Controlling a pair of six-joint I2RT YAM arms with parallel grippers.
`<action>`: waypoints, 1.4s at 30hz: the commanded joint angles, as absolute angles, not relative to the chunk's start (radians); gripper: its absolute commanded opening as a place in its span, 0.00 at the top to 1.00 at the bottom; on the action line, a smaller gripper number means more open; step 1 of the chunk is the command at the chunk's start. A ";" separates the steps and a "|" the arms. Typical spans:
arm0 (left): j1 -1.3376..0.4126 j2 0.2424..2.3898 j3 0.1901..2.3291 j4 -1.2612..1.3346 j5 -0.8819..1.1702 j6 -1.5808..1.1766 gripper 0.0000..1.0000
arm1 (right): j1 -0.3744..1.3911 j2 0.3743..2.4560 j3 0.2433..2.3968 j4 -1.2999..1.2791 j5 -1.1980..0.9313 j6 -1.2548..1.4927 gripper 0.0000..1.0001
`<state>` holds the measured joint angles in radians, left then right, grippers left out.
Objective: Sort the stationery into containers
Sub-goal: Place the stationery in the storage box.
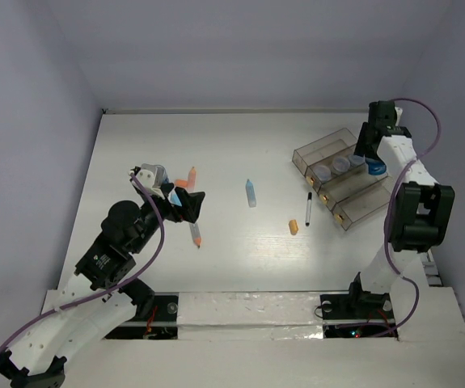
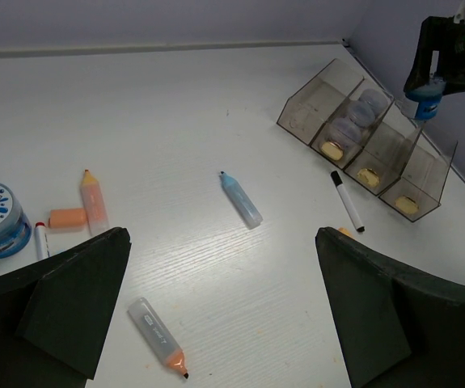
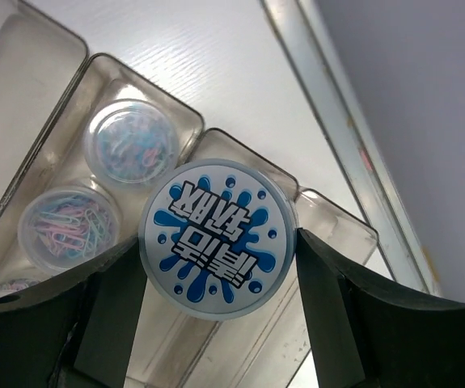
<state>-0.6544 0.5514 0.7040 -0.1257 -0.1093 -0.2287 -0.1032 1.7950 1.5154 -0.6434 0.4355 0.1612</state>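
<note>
My right fingers [image 3: 341, 315] are clamped on the blue-lidded jar [image 3: 218, 238]. It hangs over the tray [image 3: 22, 81] at the far right of the desk [image 1: 216, 145], seemingly above the compartment beside the one holding three clear jars of paper clips [image 3: 131, 144]. To do this well I'd centre the jar between that compartment's walls, lower it upright until it sits well inside, and only then let go, since a tilted release could catch a divider. My left fingers [image 2: 78, 299] stand wide open and empty above the desk, where the light-blue marker [image 2: 240, 200] and other pieces wait.
</note>
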 commanded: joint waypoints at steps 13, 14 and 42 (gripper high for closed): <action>-0.660 0.548 0.744 -0.101 -0.118 -0.218 0.01 | -0.126 1.608 1.217 -0.239 0.509 0.342 0.66; -0.660 0.549 0.744 -0.101 -0.118 -0.218 0.01 | -0.126 1.605 1.197 -0.224 0.503 0.348 0.67; -0.650 0.584 0.746 -0.100 -0.129 -0.222 0.01 | -0.126 1.508 1.074 -0.135 0.451 0.425 0.00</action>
<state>-0.6540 0.5762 0.7040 -0.1257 -0.1150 -0.2287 -0.1184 1.5795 1.0515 -0.1730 0.4522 0.4187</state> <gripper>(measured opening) 0.990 0.995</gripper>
